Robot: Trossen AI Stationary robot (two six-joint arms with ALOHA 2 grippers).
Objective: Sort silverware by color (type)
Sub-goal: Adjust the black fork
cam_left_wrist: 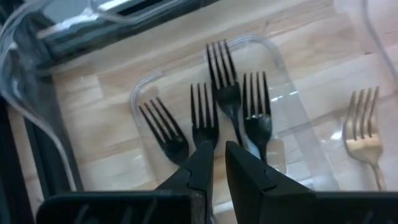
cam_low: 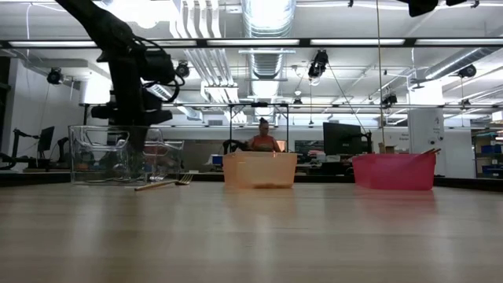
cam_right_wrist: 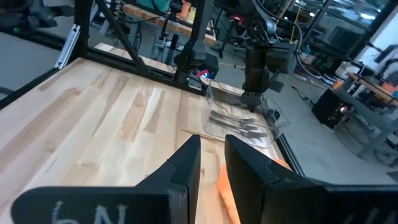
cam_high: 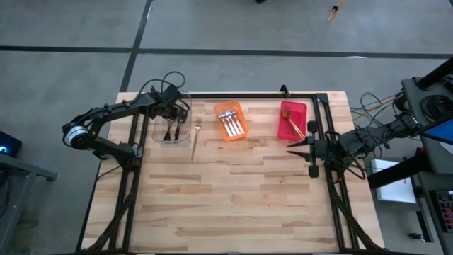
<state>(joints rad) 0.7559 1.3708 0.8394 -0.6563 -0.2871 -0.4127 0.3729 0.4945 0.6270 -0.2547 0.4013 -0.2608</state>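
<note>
Wooden table fronts office with seated person

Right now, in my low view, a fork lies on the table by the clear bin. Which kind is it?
Observer: A gold fork. It lies outside the clear bin, on the side toward the orange bin.
Operator: What is inside the clear bin?
Observer: Four dark forks, as the left wrist view shows. The left gripper hangs over them.
Operator: And where is the right gripper?
Observer: The right gripper is at the table's right side, beside the red bin, and it holds nothing.
</note>
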